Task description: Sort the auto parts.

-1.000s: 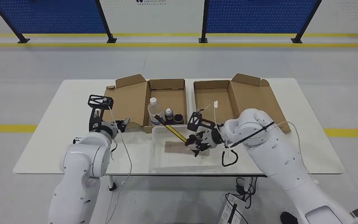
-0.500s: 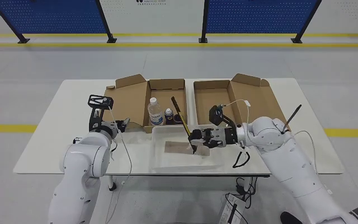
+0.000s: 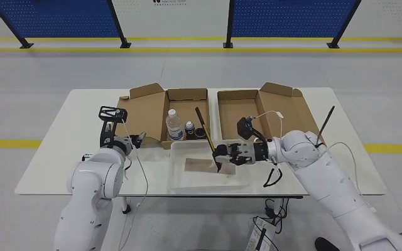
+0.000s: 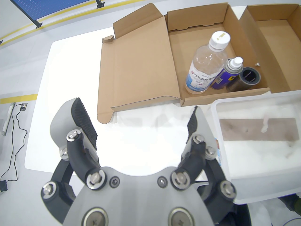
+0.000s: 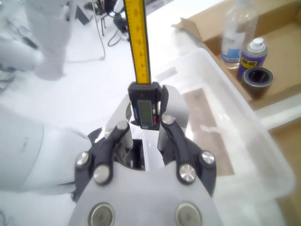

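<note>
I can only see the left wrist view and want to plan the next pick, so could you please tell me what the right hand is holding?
Observer: The right hand is shut on a digital caliper, gripping it at the display head.
Operator: Thank you. Where is it relative to the bin I can see?
Observer: In the top view, that hand is over the clear bin, and the caliper's yellow beam slants toward the left cardboard box.
</note>
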Controlling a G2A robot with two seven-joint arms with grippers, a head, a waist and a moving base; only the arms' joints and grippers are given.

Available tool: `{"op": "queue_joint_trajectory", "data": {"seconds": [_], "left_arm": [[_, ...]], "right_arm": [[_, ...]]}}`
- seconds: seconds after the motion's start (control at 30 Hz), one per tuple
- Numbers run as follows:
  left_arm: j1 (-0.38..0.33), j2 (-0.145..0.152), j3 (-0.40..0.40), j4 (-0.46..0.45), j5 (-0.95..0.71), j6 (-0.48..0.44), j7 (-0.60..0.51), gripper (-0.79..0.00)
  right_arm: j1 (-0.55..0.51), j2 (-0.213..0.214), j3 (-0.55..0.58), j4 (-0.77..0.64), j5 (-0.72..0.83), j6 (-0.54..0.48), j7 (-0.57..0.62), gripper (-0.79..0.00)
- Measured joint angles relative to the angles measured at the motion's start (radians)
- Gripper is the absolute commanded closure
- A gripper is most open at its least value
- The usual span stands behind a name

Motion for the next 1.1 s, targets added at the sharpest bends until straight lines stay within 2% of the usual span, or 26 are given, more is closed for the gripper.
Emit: {"op": "queue_joint_trajectory", "data": {"seconds": [0.37, 0.77, 0.97, 1.1], "left_arm": [[0.0, 0.0, 0.0, 0.0, 0.0, 0.0, 0.0, -0.785], [0.0, 0.0, 0.0, 0.0, 0.0, 0.0, 0.0, -0.785], [0.0, 0.0, 0.0, 0.0, 0.0, 0.0, 0.0, -0.785], [0.0, 0.0, 0.0, 0.0, 0.0, 0.0, 0.0, -0.785]], "right_arm": [[0.04, 0.007, -0.015, 0.012, -0.032, 0.047, 0.025, 0.0], [0.059, 0.028, 0.047, -0.005, -0.11, 0.151, 0.031, 0.0], [0.102, 0.039, 0.09, 0.022, -0.175, 0.274, 0.047, 0.0], [0.119, 0.043, 0.112, 0.056, -0.222, 0.393, 0.029, 0.0]]}}
